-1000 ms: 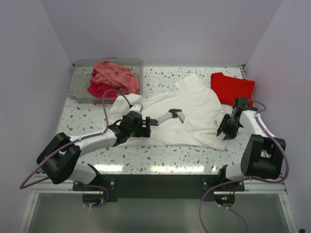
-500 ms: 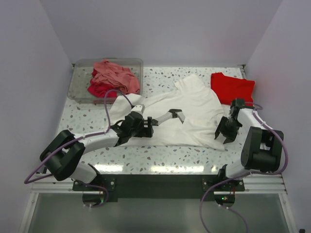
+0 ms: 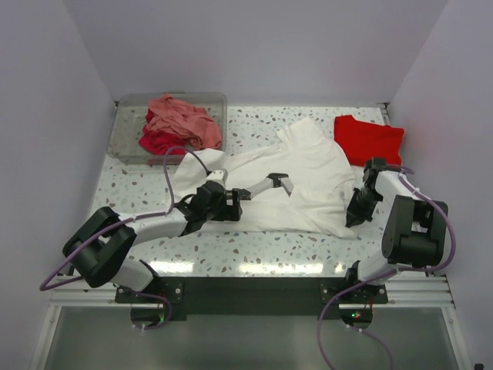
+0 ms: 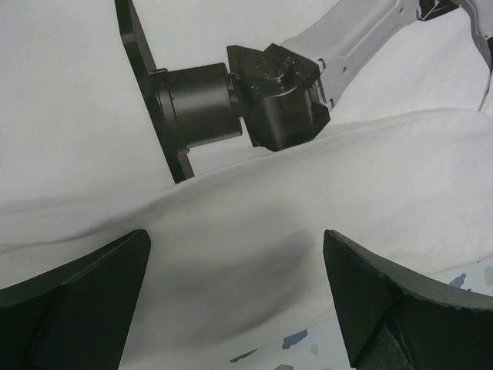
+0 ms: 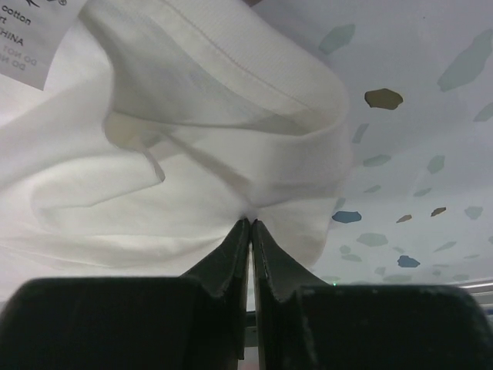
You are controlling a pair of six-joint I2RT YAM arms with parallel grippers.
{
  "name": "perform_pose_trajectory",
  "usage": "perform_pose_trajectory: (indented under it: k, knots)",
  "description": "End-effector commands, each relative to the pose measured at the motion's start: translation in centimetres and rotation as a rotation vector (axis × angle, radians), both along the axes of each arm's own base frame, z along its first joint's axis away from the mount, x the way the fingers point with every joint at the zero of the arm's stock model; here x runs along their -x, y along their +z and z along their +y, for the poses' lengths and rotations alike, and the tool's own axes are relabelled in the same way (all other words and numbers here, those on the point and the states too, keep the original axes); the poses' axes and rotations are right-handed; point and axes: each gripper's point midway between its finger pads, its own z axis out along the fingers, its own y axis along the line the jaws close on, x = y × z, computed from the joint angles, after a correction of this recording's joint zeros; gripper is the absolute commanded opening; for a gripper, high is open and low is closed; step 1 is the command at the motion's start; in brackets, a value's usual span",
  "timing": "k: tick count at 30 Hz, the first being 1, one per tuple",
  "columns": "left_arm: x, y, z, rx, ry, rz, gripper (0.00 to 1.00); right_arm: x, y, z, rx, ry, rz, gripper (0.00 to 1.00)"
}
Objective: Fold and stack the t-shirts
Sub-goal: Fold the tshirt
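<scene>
From my station I see the white t-shirt spread rumpled across the middle of the speckled table, its far end reaching toward the back and its near hem running along the front. The red t-shirt lies folded at the far right corner, its left edge just beside the white one; I cannot tell whether the two touch. At the far left stands a clear bin holding a salmon-pink shirt heaped over a crimson one. My right claw is down at the near right corner of the white t-shirt, clenched, with a pucker of the white cloth gathered right at its tips; the hem curls over in a loop just beyond them, and a printed label shows at the top left of that wrist view. My left claw is released, its two dark fingers spread wide and low over the near left part of the white t-shirt, grasping nothing, with a soft ridge of cloth between them. Just ahead of it a black and grey robot arm is printed on the same shirt.
</scene>
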Motion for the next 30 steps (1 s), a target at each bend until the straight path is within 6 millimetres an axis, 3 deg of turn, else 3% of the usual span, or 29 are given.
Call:
perform_pose_trajectory:
  k: [1,3,11,14,30]
  knots:
    - [0.1,-0.4,-0.2,0.033,0.014,-0.010,1.00,-0.4,0.8,0.0,-0.002,0.002,-0.007,0.07]
    - [0.4,-0.6,0.0,0.032,0.015,-0.006,1.00,-0.5,1.1,-0.1,0.008,0.004,-0.010,0.00]
    - [1.2,-1.9,1.1,0.008,0.029,0.013,1.00,-0.5,2.1,-0.7,0.044,-0.007,-0.013,0.00]
    - [1.6,-2.2,1.4,0.009,0.030,0.016,1.00,-0.5,3.0,-2.3,0.130,-0.006,-0.009,0.00]
    - [2.4,-2.5,2.3,0.010,0.041,0.009,1.00,-0.2,3.0,-3.7,0.211,-0.029,0.018,0.00]
